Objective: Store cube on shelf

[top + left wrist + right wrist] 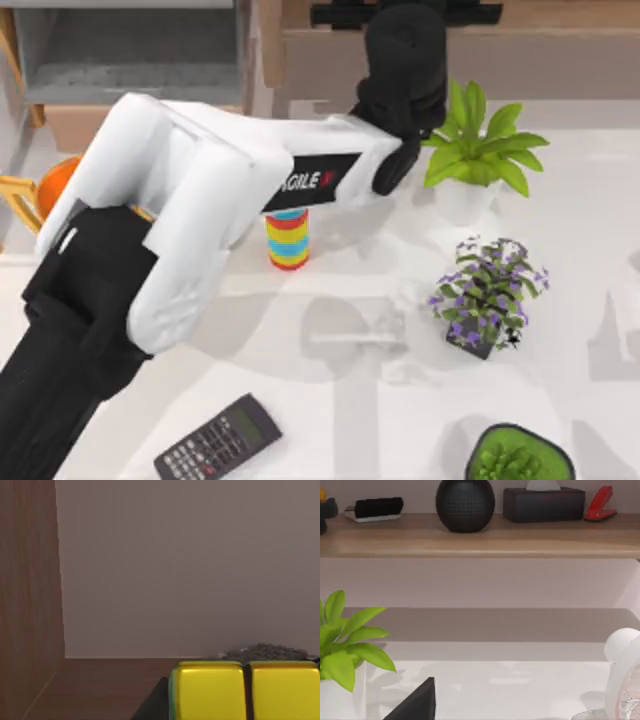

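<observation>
cube (245, 690): glossy smooth plastic tiles; shelf (480, 542): matt wood grain; table (560, 400): smooth, slightly glossy

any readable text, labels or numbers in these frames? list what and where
"GILE": white letters on a black panel on the left arm in the top view; the start of the word is hidden behind the arm's white shell, and a red mark follows it.
Calculator at the table's near edge: key markings too small to read.
Dark box and other things on the shelf, right wrist view: no legible text.
</observation>
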Robot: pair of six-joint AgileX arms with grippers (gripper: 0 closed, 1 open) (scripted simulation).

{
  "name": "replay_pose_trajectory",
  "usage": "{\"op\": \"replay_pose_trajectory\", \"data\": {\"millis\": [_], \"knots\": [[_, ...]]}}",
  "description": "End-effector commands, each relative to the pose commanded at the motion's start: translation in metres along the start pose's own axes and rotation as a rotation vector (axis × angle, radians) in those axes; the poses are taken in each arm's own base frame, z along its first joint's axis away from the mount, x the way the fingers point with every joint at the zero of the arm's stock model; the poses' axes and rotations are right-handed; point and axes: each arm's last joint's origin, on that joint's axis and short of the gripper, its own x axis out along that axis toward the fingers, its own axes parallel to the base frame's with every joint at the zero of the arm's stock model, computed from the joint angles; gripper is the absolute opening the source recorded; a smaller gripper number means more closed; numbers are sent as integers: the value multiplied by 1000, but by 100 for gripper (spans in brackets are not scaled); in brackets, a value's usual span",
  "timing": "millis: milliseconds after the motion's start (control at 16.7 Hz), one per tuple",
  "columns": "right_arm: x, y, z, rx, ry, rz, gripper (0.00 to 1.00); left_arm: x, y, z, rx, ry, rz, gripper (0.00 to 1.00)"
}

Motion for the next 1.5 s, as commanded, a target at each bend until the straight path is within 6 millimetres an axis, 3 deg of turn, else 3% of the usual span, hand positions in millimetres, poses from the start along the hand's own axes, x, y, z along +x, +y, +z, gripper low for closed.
{"op": "replay_pose_trajectory", "data": {"millis": [180,240,780,900,1020,1200,1320,1500], "knots": [[0,0,0,0,0,0,100,0,0,0,0,0,0,98],[0,0,0,0,0,0,100,0,0,0,0,0,0,100],[0,0,0,0,0,0,100,-1,-2,0,-1,0,-3,100],[0,0,0,0,0,0,100,-6,-5,8,1,-16,-28,100],[0,0,0,0,0,0,100,-14,-9,26,7,-55,-77,100],[0,0,0,0,0,0,100,-25,-1,71,40,-166,-161,100],[0,0,0,0,0,0,100,-28,20,104,90,-270,-195,100],[0,0,0,0,0,0,100,-22,83,146,240,-444,-174,100]]}}
